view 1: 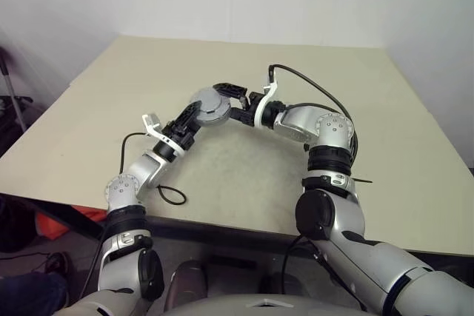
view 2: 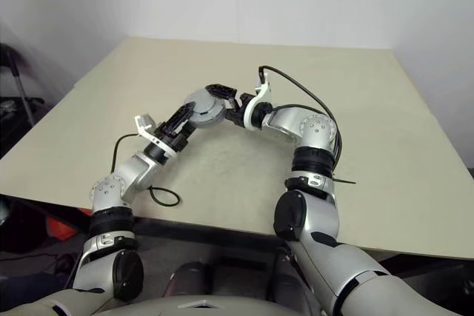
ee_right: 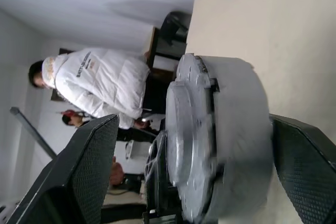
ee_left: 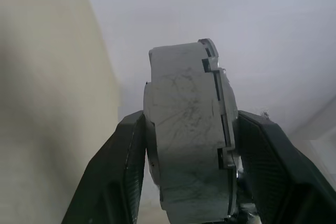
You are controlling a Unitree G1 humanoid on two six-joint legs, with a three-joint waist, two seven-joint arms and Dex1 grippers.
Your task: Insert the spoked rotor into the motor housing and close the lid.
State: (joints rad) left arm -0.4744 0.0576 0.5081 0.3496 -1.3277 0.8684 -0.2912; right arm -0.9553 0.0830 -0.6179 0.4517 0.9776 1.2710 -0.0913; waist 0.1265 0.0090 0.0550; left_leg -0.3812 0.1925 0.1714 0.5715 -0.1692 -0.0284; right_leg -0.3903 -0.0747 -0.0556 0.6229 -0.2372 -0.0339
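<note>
While both arms reach forward over the beige surface (view 1: 89, 131), the motor housing (view 1: 209, 106) is suspended in the air between them, above the middle of the surface. The left arm extends from the near left, forearm angled up and to the right; the left claw (view 1: 194, 112) clamps the grey round housing by its two flat faces, one black finger (ee_left: 118, 171) on each side. The right arm bends at the elbow and points left; the right claw (view 1: 235, 103) stands wide, its fingers (ee_right: 86, 166) straddling the housing with visible gaps. A person in a white jacket (ee_right: 100, 87) stands to the left of the surface.
</note>
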